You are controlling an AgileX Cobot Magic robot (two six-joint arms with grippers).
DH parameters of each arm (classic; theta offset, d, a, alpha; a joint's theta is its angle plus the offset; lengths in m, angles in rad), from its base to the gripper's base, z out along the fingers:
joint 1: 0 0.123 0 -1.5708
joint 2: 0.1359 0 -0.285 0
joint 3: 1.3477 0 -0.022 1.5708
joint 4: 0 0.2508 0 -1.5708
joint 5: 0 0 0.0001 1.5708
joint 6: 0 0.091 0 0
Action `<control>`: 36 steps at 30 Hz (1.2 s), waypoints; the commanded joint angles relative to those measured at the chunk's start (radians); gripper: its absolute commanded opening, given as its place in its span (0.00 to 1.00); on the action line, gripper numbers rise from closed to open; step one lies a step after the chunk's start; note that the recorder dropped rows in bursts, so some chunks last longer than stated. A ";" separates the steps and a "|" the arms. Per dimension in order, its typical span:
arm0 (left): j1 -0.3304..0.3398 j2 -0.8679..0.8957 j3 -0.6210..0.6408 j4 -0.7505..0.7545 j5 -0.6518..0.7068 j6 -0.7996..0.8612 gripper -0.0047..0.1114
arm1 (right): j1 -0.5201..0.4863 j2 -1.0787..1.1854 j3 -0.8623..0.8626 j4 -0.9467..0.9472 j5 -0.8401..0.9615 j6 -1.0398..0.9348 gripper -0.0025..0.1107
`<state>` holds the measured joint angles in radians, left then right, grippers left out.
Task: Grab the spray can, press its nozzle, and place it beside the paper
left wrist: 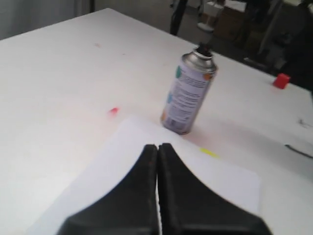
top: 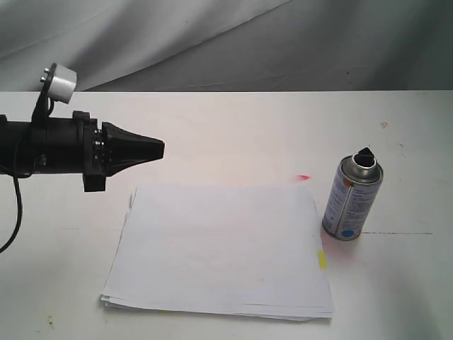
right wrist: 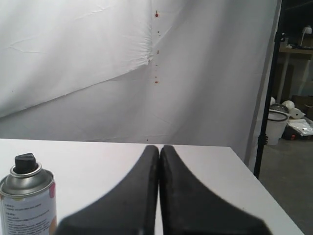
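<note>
My left end effector (top: pixel 157 149), right end effector (right wrist: pixel 159 147) both pinched closed, empty. Risk: approaching unopened, I topple can (top: pixel 352 197).

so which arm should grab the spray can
Probably the right: the spray can stands right of the paper, close by the shut right gripper. The left gripper, also shut, sits across the paper from it.

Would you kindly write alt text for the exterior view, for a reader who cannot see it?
A spray can stands upright on a white table, just right of a stack of paper. The left gripper, shut and empty, hovers over the table at the left.
</note>
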<state>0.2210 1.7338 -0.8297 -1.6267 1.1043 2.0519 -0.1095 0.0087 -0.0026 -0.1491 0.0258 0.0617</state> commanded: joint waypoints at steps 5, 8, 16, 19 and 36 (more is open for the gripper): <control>0.002 -0.310 0.003 0.121 -0.330 -0.001 0.04 | -0.008 -0.004 0.003 -0.008 0.002 -0.002 0.02; 0.002 -0.441 0.003 0.170 -0.424 -0.057 0.04 | -0.008 -0.004 0.003 -0.008 0.002 -0.002 0.02; -0.066 -0.770 0.058 0.164 -0.888 -0.262 0.04 | -0.008 -0.004 0.003 -0.008 0.002 -0.002 0.02; -0.144 -0.903 0.131 0.104 -1.110 -0.297 0.04 | -0.008 -0.004 0.003 -0.008 0.002 -0.002 0.02; -0.180 -1.328 0.499 0.011 -1.232 -0.435 0.04 | -0.008 -0.004 0.003 -0.008 0.002 -0.002 0.02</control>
<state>0.0470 0.4116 -0.3836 -1.6478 -0.1231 1.7190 -0.1095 0.0087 -0.0026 -0.1491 0.0280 0.0617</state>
